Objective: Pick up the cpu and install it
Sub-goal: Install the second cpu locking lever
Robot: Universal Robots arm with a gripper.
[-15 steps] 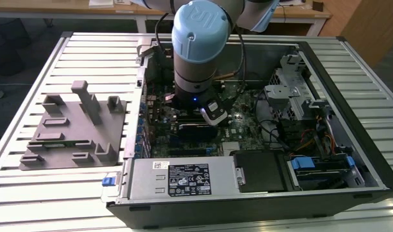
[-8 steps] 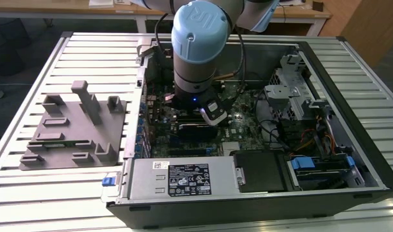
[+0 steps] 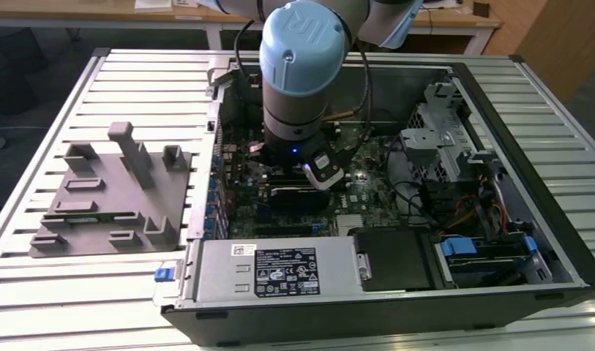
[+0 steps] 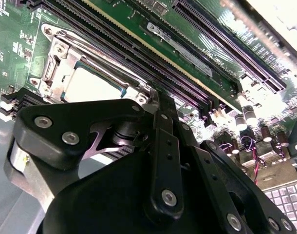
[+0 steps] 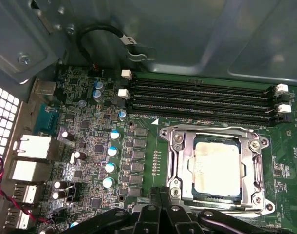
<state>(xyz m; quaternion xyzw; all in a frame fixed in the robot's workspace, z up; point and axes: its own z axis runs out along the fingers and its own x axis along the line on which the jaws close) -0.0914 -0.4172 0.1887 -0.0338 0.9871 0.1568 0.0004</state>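
The cpu (image 5: 217, 168) sits flat inside the metal socket frame (image 5: 214, 134) on the green board (image 5: 90, 122), in the lower right of the first wrist view. In the second wrist view the cpu (image 4: 92, 84) shows in the upper left, in the same frame, next to the long dark memory slots (image 4: 153, 58).

The tool (image 5: 160, 202) is at the bottom middle of the first wrist view, just by the near edge of the socket frame. Its two black fingers (image 5: 153, 200) look pressed close together with nothing between them. It is not holding the cpu.

In the exterior view the arm (image 3: 302, 80) reaches down into the open computer case (image 3: 395, 285) in the middle of the frame. A grey plastic block (image 3: 112, 197) lies on the table (image 3: 43, 292) at the left
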